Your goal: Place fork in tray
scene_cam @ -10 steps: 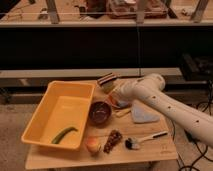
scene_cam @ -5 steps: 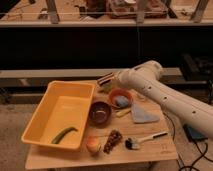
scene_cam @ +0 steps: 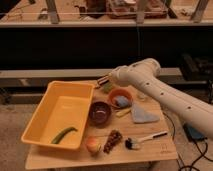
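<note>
Reaching over the far side of the wooden table [scene_cam: 150, 150], the gripper [scene_cam: 102, 82] hangs above the back right corner of the yellow tray [scene_cam: 40, 117]. Something slim and pale sits in it, maybe the fork [scene_cam: 99, 84]; I cannot tell how its grip stands. A green pepper [scene_cam: 64, 134] lies inside the tray, near its front.

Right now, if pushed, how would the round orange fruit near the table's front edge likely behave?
The fruit looks round, so it would probably roll rather than slide. It sits near the table's front edge, so a forward push might drop it. The gripper is across the table, by the tray's far right corner.
</note>
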Controlling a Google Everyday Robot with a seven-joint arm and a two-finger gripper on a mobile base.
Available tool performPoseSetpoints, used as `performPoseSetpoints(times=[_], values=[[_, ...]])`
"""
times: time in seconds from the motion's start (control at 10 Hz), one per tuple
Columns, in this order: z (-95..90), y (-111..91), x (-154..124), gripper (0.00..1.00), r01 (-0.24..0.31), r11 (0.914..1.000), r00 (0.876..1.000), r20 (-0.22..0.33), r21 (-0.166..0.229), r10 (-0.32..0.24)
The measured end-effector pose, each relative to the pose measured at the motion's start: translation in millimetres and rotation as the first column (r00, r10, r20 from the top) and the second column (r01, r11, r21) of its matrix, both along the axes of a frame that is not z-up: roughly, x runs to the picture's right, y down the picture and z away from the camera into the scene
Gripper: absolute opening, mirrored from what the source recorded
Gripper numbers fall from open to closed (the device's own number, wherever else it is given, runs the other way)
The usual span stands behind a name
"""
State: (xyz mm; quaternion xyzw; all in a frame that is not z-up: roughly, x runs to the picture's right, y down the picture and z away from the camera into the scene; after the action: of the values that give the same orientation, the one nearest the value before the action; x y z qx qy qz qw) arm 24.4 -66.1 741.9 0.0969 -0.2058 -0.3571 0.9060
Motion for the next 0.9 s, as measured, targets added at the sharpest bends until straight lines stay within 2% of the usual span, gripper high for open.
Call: performPoseSetpoints(times=[0.3,0.6,0.9], values=[[5.0,2,-37,0.20,0.043,0.9988,0.997,0.065,-0.021,-0.042],[13.2,8,-80,0.20,0.089,0.9943,0.987,0.136,-0.058,-0.081],[25.9,26,-130,0.21,0.157,0.9818,0.969,0.207,-0.107,-0.133]])
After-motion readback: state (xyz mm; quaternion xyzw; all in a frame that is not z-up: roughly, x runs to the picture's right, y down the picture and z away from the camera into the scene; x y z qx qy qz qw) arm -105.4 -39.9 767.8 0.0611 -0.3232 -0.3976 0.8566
